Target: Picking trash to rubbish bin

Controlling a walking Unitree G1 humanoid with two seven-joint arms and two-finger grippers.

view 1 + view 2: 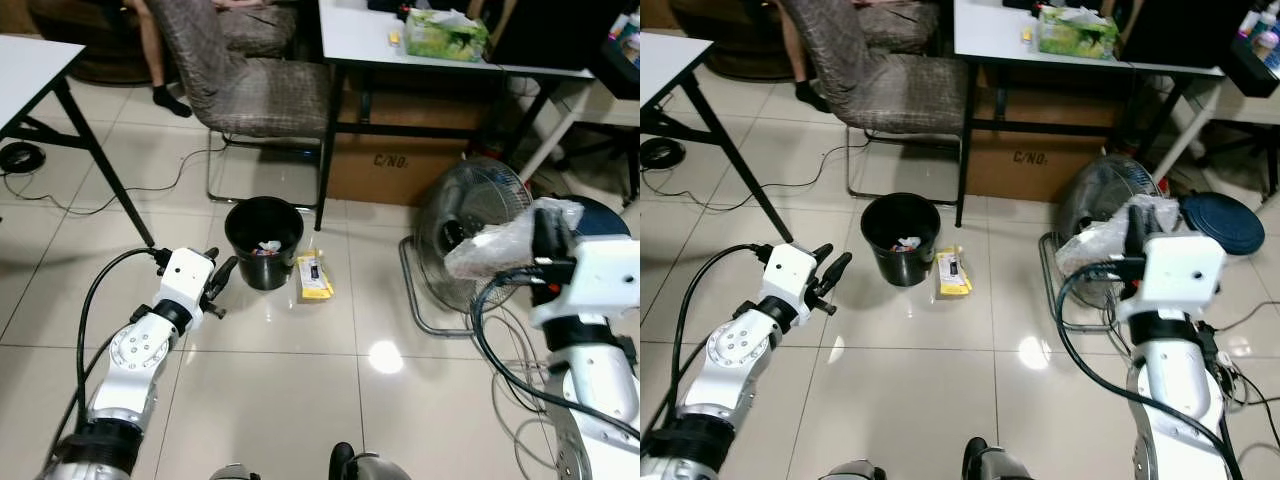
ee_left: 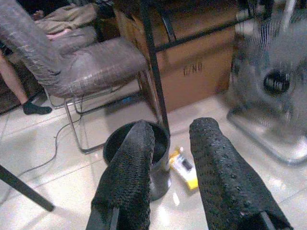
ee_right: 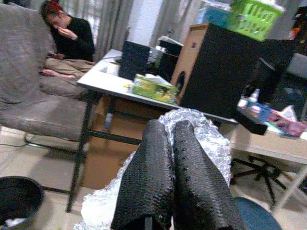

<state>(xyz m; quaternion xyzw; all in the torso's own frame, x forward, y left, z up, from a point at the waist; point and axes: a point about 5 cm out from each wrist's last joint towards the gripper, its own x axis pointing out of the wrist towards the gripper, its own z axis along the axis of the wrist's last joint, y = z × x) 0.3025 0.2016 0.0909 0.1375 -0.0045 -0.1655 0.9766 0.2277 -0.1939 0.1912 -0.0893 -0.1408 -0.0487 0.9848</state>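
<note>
My left gripper [image 1: 222,285] hangs low over the tiled floor [image 1: 290,390], its two fingers spread well apart and holding nothing. Just ahead of it stands the black rubbish bin [image 1: 263,241], upright, with a few scraps already lying at the bottom. Touching the bin's right side, or very nearly, lies a flat yellow packet [image 1: 314,276] on the tile. I judge it light and thin, probably card or foil, so it will sit flush to the floor and slide on the glossy tile if I push at it. The best hold looks like one long edge, taken with one finger slipped under it, from the side away from the bin.

Further right stands a floor fan [image 1: 470,225] with loose cables near its base, which I would keep clear of. On the far right, my right gripper [image 1: 1132,236] is raised in front of the fan and clamped tight on a crumpled sheet of bubble wrap [image 3: 201,143]. It billows out on both sides of the fingers. I judge it nearly weightless, soft and springy, slippery plastic that will not break, so a firm pinch through a bunched fold seems right. Being so light, it may cling or drift on release, so I would let go low over the bin's mouth.
</note>
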